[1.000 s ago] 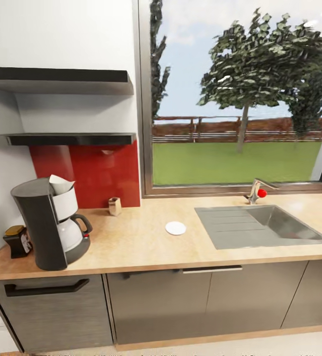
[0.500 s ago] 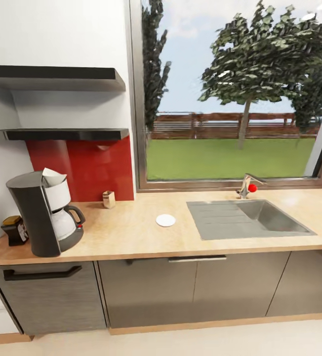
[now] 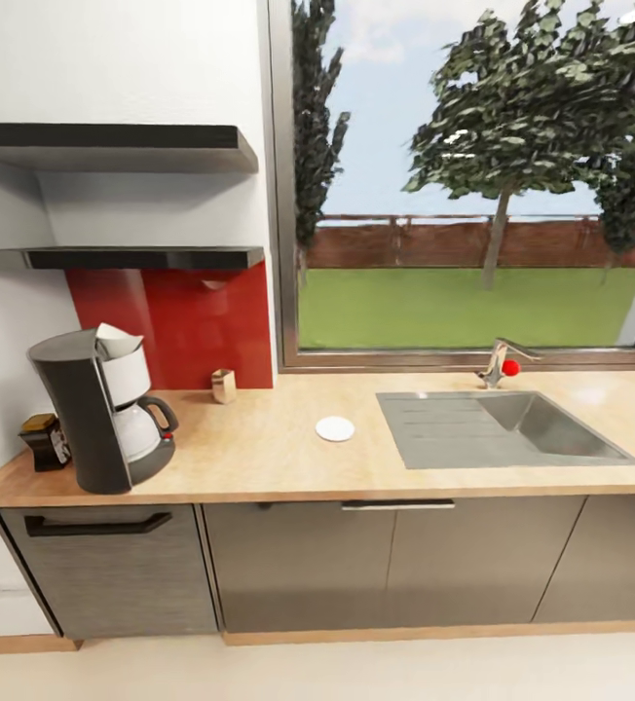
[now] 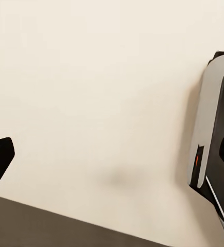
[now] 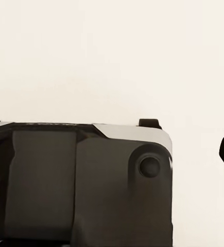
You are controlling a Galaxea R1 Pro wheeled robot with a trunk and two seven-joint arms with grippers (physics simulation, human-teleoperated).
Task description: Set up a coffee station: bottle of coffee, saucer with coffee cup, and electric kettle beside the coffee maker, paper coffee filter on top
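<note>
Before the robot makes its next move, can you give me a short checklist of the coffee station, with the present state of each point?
1. Coffee maker on the countertop: ok, it stands upright at the left end.
2. Paper filter on top of the coffee maker: ok, a white paper cone sits there.
3. Coffee jar beside the coffee maker: ok, it stands on the countertop just left of the machine.
4. Saucer next to the coffee maker: not ok, it lies alone nearer the sink.
5. Cup on the saucer: not ok, the saucer is bare.
6. Grippers free for the next pick: cannot tell from the wrist views.
</note>
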